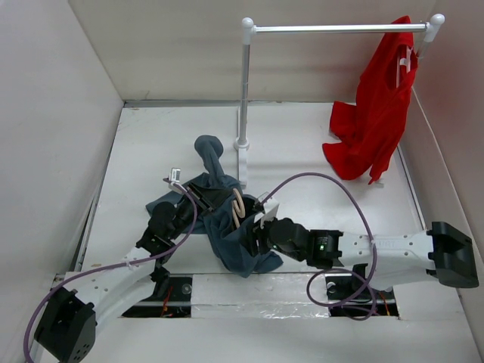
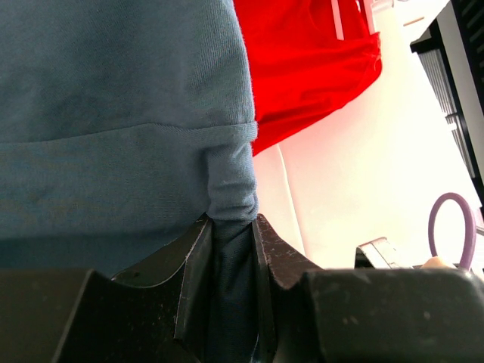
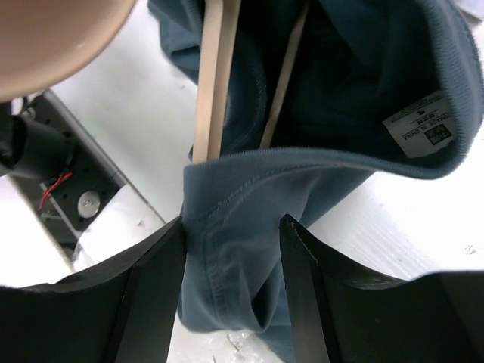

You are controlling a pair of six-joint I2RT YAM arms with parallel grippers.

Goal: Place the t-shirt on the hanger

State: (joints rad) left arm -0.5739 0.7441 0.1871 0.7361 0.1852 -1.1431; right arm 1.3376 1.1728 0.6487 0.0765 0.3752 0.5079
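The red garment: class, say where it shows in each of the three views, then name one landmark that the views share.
Top external: upper right; the red garment hangs from the silver rail.
Left wrist: along the top, right of centre, behind the t-shirt.
Right wrist: not in it.
Shared landmark: the t-shirt, low in the middle from above and filling the centre of the right wrist view.

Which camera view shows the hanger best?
The right wrist view: the hanger is close, its pale bars running under the t-shirt. The top view shows only a small curved piece; the left wrist view shows none clearly.
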